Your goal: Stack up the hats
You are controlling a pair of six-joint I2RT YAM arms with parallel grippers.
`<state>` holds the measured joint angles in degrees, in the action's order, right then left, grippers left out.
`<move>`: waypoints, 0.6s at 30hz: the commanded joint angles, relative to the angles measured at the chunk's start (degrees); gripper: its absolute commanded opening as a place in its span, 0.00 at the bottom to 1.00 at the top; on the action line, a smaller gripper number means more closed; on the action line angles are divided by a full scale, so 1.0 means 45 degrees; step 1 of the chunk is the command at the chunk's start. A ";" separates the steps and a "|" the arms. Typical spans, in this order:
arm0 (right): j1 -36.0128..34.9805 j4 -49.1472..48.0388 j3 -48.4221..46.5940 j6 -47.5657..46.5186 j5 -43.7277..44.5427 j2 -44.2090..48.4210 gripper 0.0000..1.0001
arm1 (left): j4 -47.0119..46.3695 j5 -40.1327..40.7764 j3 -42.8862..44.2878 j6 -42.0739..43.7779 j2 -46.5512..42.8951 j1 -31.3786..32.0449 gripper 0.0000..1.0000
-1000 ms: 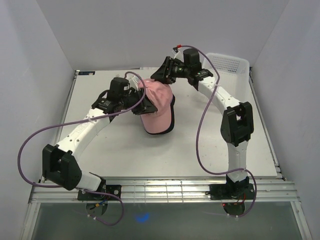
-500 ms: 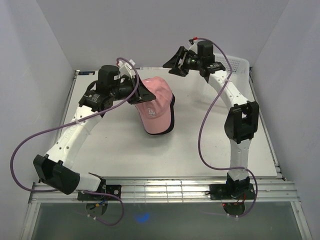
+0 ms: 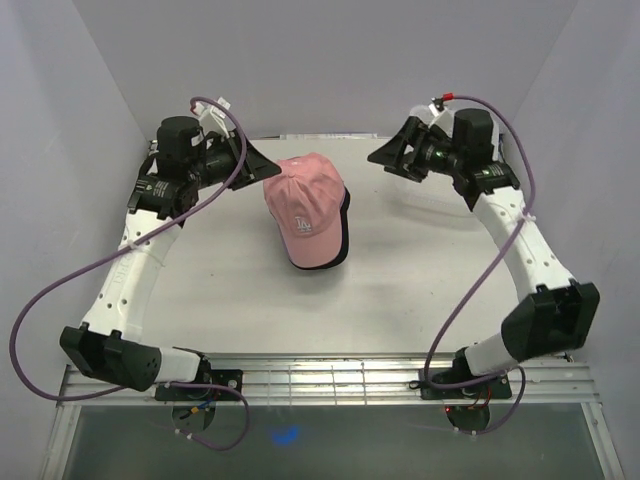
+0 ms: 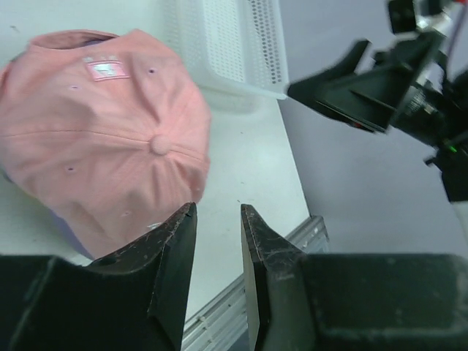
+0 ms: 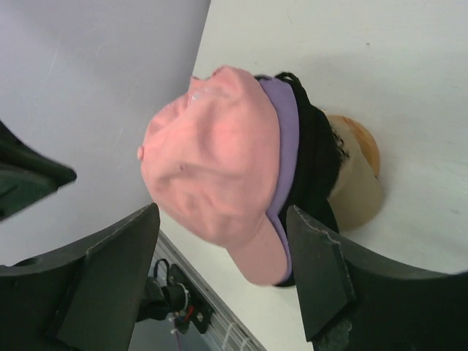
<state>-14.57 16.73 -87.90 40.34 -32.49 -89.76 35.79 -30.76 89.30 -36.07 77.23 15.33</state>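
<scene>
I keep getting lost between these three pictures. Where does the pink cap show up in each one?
Top external: the pink cap sits near the centre, between the two arms.
Left wrist: the pink cap fills the upper left, its top button facing the camera.
Right wrist: the pink cap is at the centre, turned sideways, lying over a lavender cap.
Shared landmark: the white table under it.

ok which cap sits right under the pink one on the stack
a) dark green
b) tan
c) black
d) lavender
d: in the right wrist view the edge of a lavender cloth cap shows directly beneath the pink cloth baseball cap, and the black cloth cap comes only below that.
</scene>
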 commanded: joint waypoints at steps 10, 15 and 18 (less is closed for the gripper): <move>0.0659 0.2609 0.6421 -0.3299 0.3331 0.9000 0.89 | 0.0523 0.1388 -0.2692 0.1317 -0.3508 -0.0341 0.41; 0.0640 0.3975 0.6604 -0.3689 0.4134 1.0335 0.89 | 0.0426 0.1231 -0.4236 0.1123 -0.4524 -0.0341 0.42; 0.0640 0.4445 0.6330 -0.3983 0.4368 1.0512 0.89 | 0.0231 0.1056 -0.4843 0.0966 -0.4877 -0.0341 0.42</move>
<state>-11.60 33.87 -57.60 25.47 -16.29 -42.85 37.47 -25.52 69.58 -31.38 56.42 13.89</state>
